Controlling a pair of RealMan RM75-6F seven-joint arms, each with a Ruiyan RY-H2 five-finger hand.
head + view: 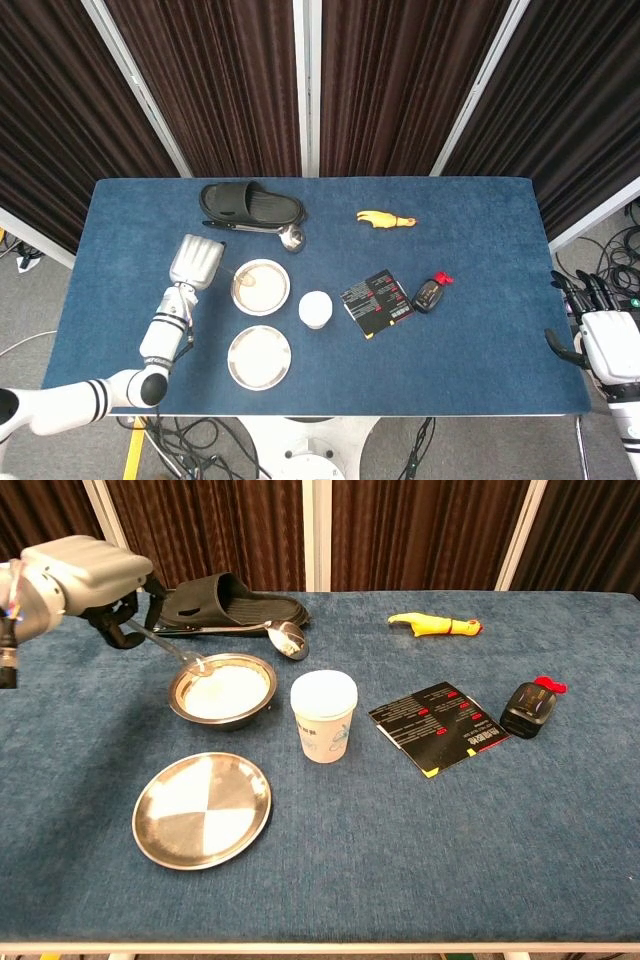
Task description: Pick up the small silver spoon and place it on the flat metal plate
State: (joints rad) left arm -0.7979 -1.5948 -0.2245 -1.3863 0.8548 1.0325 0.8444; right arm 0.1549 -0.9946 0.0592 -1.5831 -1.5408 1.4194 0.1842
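My left hand point(95, 575) point(196, 260) is raised above the table's left side and holds the small silver spoon point(170, 648) by its handle. The spoon slants down to the right, with its bowl over the rim of the metal bowl point(222, 689) point(261, 287). The flat metal plate point(202, 808) point(259, 357) lies in front of that bowl, near the table's front edge, with nothing on it. My right hand point(608, 343) hangs off the table's right edge with its fingers spread and holds nothing.
A white paper cup point(323, 716) stands right of the bowl. A black slipper point(225, 601) and a large ladle point(284, 636) lie at the back left. A black card point(438, 726), a black and red bottle point(532, 707) and a yellow toy point(435, 625) lie to the right.
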